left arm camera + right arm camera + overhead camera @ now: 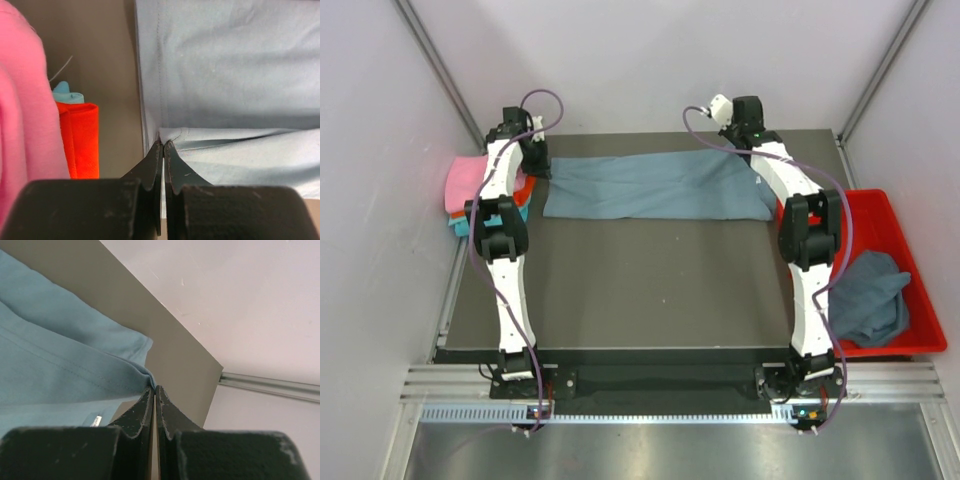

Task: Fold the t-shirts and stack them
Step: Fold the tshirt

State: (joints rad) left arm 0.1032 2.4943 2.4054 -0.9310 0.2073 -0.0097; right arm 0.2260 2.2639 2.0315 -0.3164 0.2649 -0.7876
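Two closed grips on blue-grey t-shirt (650, 185): left gripper (163, 143); right gripper (154, 388)

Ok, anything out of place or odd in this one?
Nothing spilled or damaged. The pink shirt at left seems to overhang the table edge, and a blue-grey shirt lies crumpled in the red tray. The spread shirt, pinched at both ends, lies straight.

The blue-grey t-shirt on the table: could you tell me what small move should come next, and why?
Probably lay both ends down at the far side and let go of them: the left fingers and right fingers are each shut on an end of the blue-grey t-shirt, which lies flat along the far side of the table.
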